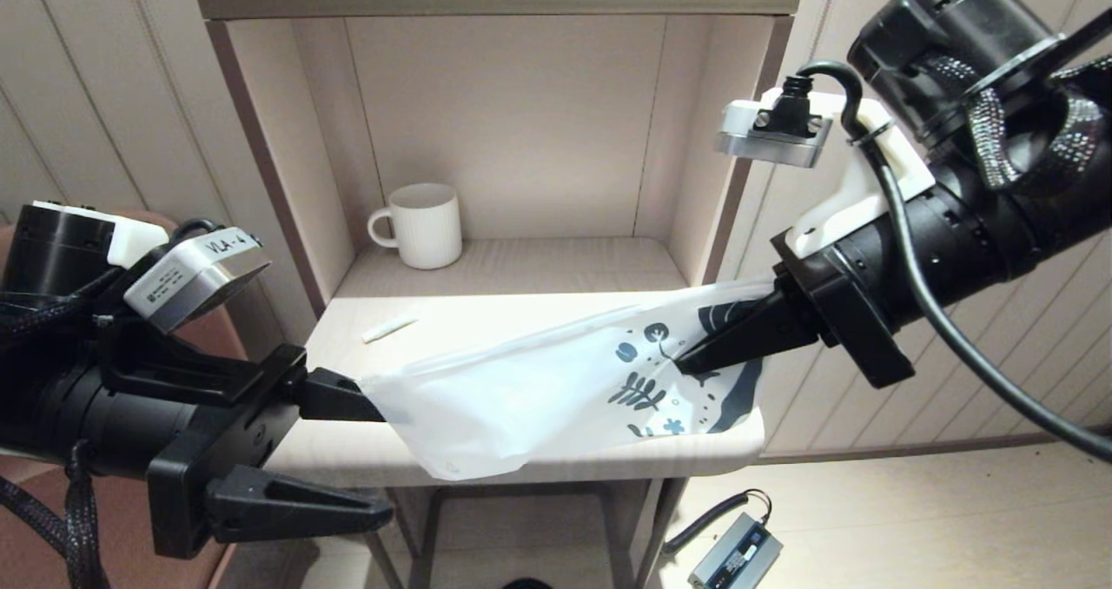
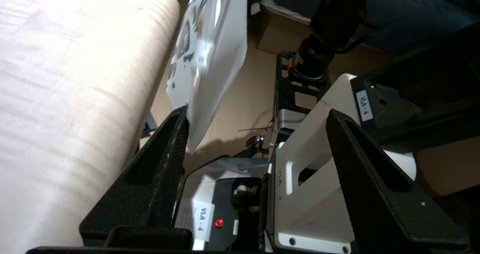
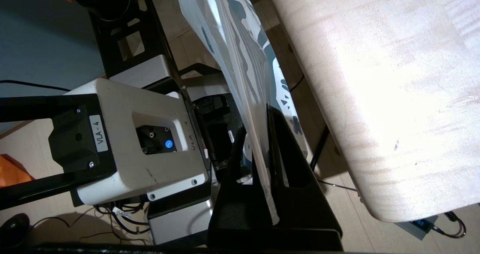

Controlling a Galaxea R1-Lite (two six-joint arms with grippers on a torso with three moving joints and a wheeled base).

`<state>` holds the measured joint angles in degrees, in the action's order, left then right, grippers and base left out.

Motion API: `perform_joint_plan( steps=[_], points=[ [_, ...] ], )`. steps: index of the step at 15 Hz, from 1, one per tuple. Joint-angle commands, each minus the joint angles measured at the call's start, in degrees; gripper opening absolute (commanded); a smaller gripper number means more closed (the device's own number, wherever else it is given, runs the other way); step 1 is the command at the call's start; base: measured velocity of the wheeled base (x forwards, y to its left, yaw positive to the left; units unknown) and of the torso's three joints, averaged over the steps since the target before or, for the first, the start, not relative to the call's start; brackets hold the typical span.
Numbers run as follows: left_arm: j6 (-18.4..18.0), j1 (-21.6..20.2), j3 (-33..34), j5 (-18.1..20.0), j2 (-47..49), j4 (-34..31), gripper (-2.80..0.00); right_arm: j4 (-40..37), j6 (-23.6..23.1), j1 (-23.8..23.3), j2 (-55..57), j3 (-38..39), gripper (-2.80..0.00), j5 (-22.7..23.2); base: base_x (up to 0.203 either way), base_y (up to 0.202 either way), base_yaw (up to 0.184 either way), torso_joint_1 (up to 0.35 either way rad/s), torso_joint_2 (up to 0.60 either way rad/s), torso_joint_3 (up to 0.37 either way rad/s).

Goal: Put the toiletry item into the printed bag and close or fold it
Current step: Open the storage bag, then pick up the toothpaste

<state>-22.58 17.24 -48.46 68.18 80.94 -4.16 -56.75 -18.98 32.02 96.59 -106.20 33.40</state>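
Right gripper [image 1: 691, 363]: jaws clamped on the printed bag [image 1: 539, 389] at its printed end, front right table [image 1: 347, 450] corner | Left gripper [image 1: 382, 459]: jaws apart, upper one touching bag's plain end, letting go of it | Toiletry item [image 1: 389, 328]: lying unbagged on table, rear left.

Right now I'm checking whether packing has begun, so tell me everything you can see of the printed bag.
The printed bag is a flat, semi-translucent white plastic pouch with dark blue-teal leaves and flowers at one end. It hangs stretched over the table's front edge. The right gripper has its jaws shut on the printed end; the left gripper is open, one jaw touching the plain end. The toiletry item lies outside it on the table.
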Motion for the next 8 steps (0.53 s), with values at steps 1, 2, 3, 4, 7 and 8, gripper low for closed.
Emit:
perform_joint_plan(
  steps=[1, 2, 3, 4, 7, 8],
  points=[
    [-1.02, -3.70, 1.86, 0.37, 0.79, -0.06, 0.00, -0.29, -0.07, -0.60, -0.28, -0.18, -2.80, 0.18, 0.000, 0.000, 0.000, 0.000, 0.00, 0.000],
    [-2.20, -6.41, 2.91, 0.37, 1.44, -0.06, 0.00, -0.29, -0.11, -1.95, -0.72, -0.32, -2.80, 0.24, 0.000, 0.000, 0.000, 0.000, 0.00, 0.000],
    [-4.00, -9.44, 4.09, 0.38, 2.37, -0.06, 0.00, -0.29, -0.17, -3.08, -1.40, -0.49, -2.80, 0.31, 0.000, 0.000, 0.000, 0.000, 0.00, 0.000],
    [-6.09, -12.32, 5.22, 0.39, 3.34, -0.06, 0.00, -0.29, -0.11, -3.34, -2.18, -0.65, -2.80, 0.34, 0.000, 0.000, 0.000, 0.000, 0.00, 0.000],
    [-8.18, -17.12, 6.54, 0.64, 5.54, 0.02, -2.80, -0.29, 0.04, -5.00, -3.38, -0.41, -2.80, 0.60, 0.000, 0.000, 0.000, 0.000, 0.00, 0.000],
    [-7.99, -17.41, 6.19, 0.56, 5.63, 0.00, -2.80, -0.29, 0.08, -5.22, -3.96, -0.31, -2.80, 0.86, 0.000, 0.000, 0.000, 0.000, 0.00, 0.000]
  ],
)
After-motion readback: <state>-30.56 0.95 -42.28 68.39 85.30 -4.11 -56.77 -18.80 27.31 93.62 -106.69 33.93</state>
